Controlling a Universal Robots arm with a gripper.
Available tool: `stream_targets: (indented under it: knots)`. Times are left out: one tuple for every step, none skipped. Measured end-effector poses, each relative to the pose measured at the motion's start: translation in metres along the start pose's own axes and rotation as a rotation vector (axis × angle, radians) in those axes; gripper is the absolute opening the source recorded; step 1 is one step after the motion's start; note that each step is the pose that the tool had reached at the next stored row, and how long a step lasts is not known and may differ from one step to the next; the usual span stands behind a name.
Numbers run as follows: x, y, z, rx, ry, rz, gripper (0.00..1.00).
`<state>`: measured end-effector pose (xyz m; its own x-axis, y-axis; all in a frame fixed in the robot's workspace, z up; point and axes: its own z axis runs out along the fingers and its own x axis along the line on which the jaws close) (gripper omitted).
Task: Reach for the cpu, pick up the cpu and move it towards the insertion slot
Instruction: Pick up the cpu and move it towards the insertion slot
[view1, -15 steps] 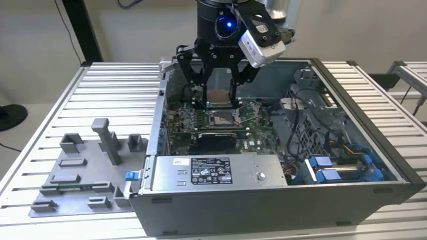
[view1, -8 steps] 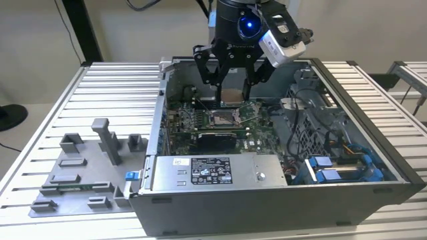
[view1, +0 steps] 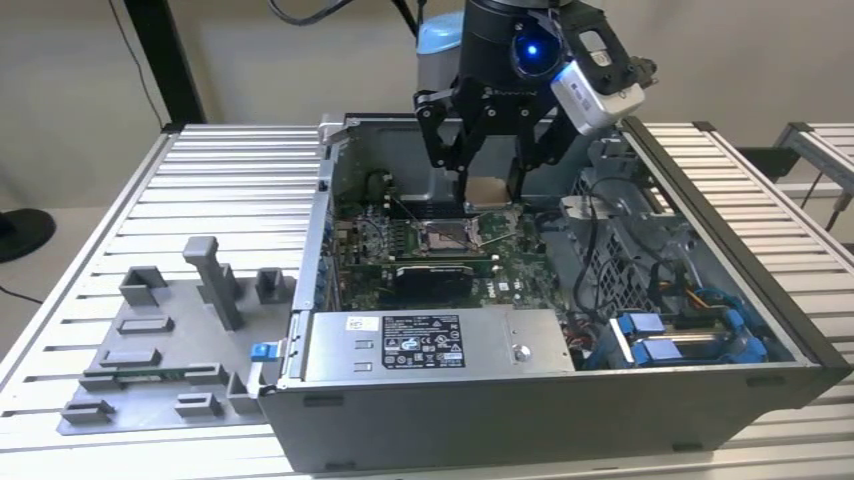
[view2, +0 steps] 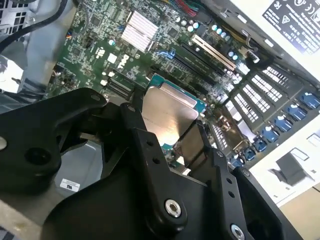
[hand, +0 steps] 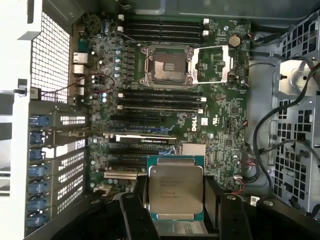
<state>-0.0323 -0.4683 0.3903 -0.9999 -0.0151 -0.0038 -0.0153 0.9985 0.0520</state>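
Note:
My gripper (view1: 487, 188) hangs inside the open computer case, shut on the cpu (view1: 487, 190). The cpu is a thin square chip with a silver metal top (hand: 176, 189), pinched by its edges between the two black fingers (hand: 216, 200). In the second wrist view the cpu (view2: 167, 110) sits level between the fingers (view2: 131, 116) above the green board. The insertion slot (view1: 447, 236), a silvery square frame with a dark centre, lies on the board below the gripper and a little nearer in the exterior view. In the first wrist view the slot (hand: 169, 65) lies uncovered, its cover plate (hand: 215, 64) flipped aside.
The case walls (view1: 694, 190) surround the board. A grey power supply box (view1: 427, 345) fills the case's near side, and blue-tabbed parts with cables (view1: 667, 335) sit at the exterior view's right. Black memory slots (hand: 160, 100) flank the socket. A grey fixture (view1: 160, 340) stands on the table left of the case.

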Motion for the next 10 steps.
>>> stream_targets:
  knots:
    - [0.0000,0.0000,0.0000,0.0000,0.0000,0.000,0.00]
    - [-0.0001,0.0000,0.0000,0.0001,0.0001,0.000,0.00]
    - [-0.0002,0.0000,0.0000,0.0001,0.0000,0.000,0.00]
    - [-0.0003,0.0000,0.0000,0.0000,0.0000,0.000,0.00]
    - [-0.0004,0.0000,0.0000,0.0000,0.0000,0.000,0.00]
    - [-0.0005,0.0000,0.0000,0.0001,0.0000,0.000,0.00]
    - [-0.0007,0.0000,0.0000,0.0000,0.0001,0.000,0.00]
    - [-0.0008,0.0000,0.0000,0.0000,0.0000,0.000,0.00]
    - [-0.0013,0.0000,0.0000,0.0001,0.0000,0.000,0.00]
    - [-0.0028,0.0000,0.0000,0.0001,0.0001,0.000,0.00]
